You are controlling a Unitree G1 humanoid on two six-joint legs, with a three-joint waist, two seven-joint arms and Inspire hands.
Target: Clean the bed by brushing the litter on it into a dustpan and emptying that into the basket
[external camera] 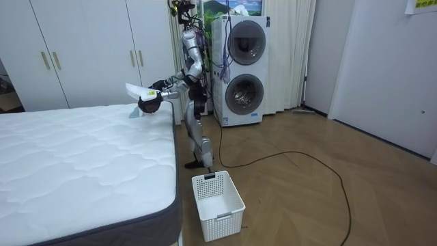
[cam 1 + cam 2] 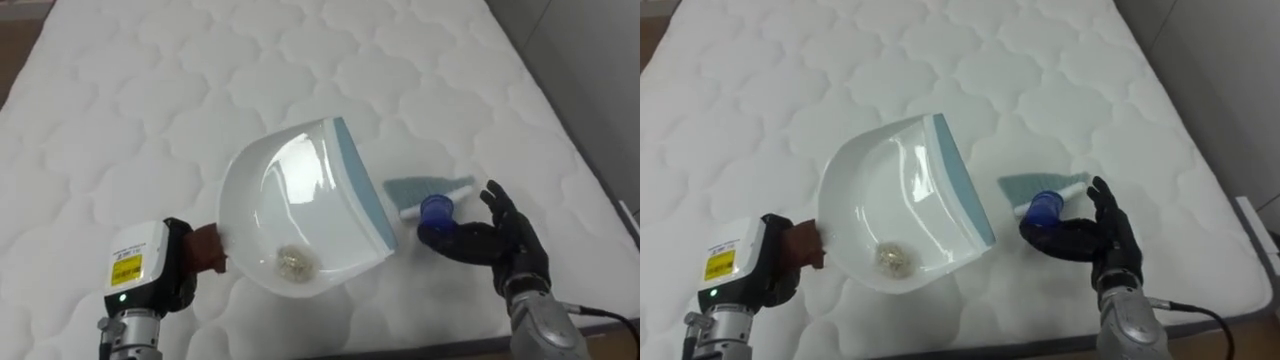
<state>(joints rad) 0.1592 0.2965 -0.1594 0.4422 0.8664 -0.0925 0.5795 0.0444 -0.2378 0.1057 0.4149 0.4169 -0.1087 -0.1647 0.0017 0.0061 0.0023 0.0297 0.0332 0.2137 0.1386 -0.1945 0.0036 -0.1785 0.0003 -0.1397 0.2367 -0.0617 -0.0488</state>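
Closest to me, bottom left, is my left hand [image 2: 178, 262], wrapped around the brown stub handle [image 2: 207, 247] of the white plastic dustpan with a grey-blue lip [image 2: 300, 200]. Bottom right is my right hand [image 2: 500, 243], fingers open beside the dark blue grip of a small hand brush with pale teal bristles [image 2: 420, 190]. The bristles point away from me and sit just beside the pan's lip, down at the mattress.

The dustpan is tipped so the lip is up, and in the room view it looks lifted clear of the bed. A little clump of beige crumbs [image 2: 293, 262] sits at the bottom of the pan, near the handle end.

Beyond that, the white quilted mattress [image 2: 150, 90] looks spotless as far as I can see it, so I reckon the sweeping part is pretty much done.

What's left, I'd guess, is dumping the crumbs. There's a white slotted plastic basket [image 1: 225, 205] on the wooden floor by the bed's corner, right by my feet where I'm standing at the bedside.
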